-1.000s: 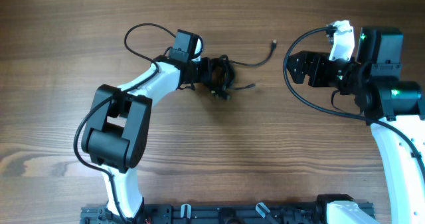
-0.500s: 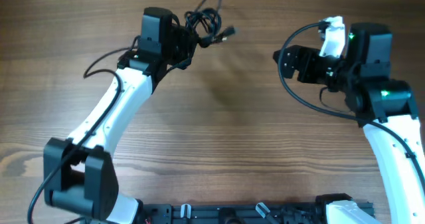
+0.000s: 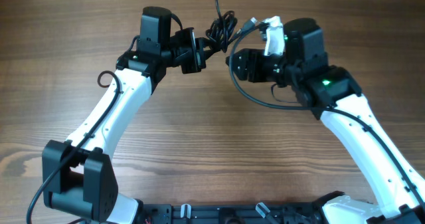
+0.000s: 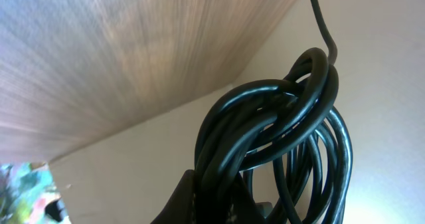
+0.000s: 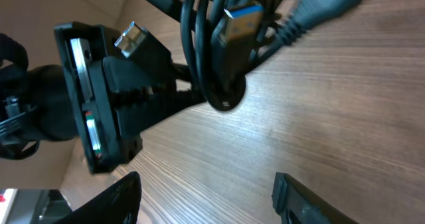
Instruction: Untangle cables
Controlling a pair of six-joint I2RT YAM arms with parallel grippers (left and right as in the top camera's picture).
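Observation:
A bundle of thin black cables [image 3: 221, 30] hangs tangled at the top middle of the overhead view, lifted off the wooden table [image 3: 219, 144]. My left gripper [image 3: 199, 51] is shut on the bundle; in the left wrist view the coils [image 4: 279, 144] show at the lower middle and right with its fingers [image 4: 219, 197] clamped on them. My right gripper [image 3: 234, 59] is open and empty, just right of the bundle. In the right wrist view the cables [image 5: 219, 44] with a blue-tongued USB plug [image 5: 239, 21] hang ahead of the open fingers [image 5: 212, 197]. One cable end runs off the top edge.
The two arms face each other closely at the top middle. The left gripper's body [image 5: 99, 98] shows in the right wrist view. Thicker black arm wires [image 3: 249, 98] loop beside each arm. A black rail [image 3: 226, 214] runs along the front edge.
The left gripper turned right with the cable bundle lifted near the top edge. The right arm swung left from the right side and now sits next to the bundle.

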